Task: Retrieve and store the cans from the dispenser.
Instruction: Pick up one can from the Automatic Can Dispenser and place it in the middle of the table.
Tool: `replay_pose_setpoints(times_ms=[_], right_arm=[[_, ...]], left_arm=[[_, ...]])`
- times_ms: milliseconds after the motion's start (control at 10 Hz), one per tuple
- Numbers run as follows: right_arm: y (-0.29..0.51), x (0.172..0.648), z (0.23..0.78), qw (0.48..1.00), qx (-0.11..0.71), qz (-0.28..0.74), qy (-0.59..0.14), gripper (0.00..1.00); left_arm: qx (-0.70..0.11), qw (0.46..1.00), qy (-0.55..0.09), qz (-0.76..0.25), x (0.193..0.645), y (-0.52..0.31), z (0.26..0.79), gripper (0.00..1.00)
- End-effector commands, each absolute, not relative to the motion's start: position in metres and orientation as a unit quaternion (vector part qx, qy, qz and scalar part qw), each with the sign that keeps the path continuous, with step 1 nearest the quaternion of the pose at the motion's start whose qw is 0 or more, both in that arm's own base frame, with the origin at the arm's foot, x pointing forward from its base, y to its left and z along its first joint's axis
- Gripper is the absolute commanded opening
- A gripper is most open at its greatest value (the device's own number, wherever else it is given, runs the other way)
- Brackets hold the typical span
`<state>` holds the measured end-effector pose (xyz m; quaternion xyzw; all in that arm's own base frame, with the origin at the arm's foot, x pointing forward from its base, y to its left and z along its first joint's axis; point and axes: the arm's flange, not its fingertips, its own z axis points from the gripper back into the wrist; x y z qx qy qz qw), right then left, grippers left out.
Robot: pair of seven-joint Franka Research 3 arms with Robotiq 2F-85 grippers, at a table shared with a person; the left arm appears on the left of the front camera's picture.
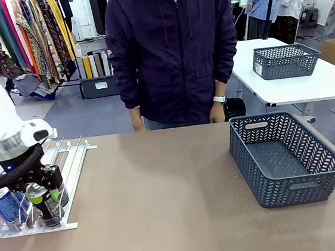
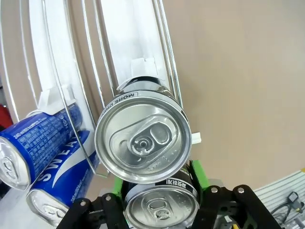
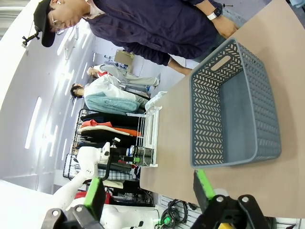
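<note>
The white wire dispenser (image 1: 69, 157) lies at the table's left edge. Several cans stand at its near end. My left gripper (image 1: 44, 198) is down over the right lane, shut on the front black can (image 1: 42, 206). In the left wrist view its green pads (image 2: 196, 172) press both sides of that can (image 2: 161, 207). A second black can (image 2: 143, 143) sits right behind it on the rails (image 2: 138, 43). Two blue cans (image 2: 43, 136) lean in the neighbouring lane, one of them partly hidden in the front view (image 1: 5, 205). My right gripper (image 3: 148, 188) hangs open and empty above the table.
A grey lattice basket (image 1: 288, 158) stands empty at the table's right, also in the right wrist view (image 3: 238, 105). A person in a dark jacket (image 1: 174, 47) stands at the far edge, hands down. A second basket (image 1: 285, 60) sits on a table behind.
</note>
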<state>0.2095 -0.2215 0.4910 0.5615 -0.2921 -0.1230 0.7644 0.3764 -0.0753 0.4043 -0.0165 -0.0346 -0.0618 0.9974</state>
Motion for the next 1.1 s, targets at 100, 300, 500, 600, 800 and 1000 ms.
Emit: replay_pose_setpoints(times_ms=[100, 300, 500, 600, 800, 1000], right_arm=[[-0.224, 0.211, 0.493, 0.759, 0.565, -0.112, -0.304, 1.00], [-0.224, 0.211, 0.493, 0.759, 0.565, -0.112, -0.304, 1.00], [-0.224, 0.211, 0.493, 0.759, 0.565, -0.112, -0.304, 1.00], [-0.224, 0.211, 0.493, 0.759, 0.565, -0.112, -0.304, 1.00], [-0.224, 0.211, 0.493, 0.759, 0.565, -0.112, -0.304, 1.00], [-0.224, 0.211, 0.493, 0.759, 0.565, -0.112, -0.304, 1.00]], left_arm=[[-0.011, 0.995, -0.079, -0.064, 0.334, -0.067, 0.469, 0.00], [-0.052, 0.989, -0.090, -0.102, 0.315, -0.057, 0.548, 0.00], [-0.030, 0.991, -0.103, -0.073, 0.309, -0.047, 0.601, 0.00], [-0.032, 0.990, -0.119, -0.065, 0.306, -0.044, 0.615, 0.00], [-0.048, 0.988, -0.138, -0.053, 0.299, -0.036, 0.621, 0.00], [-0.038, 0.989, -0.123, -0.067, 0.293, -0.044, 0.625, 0.00]])
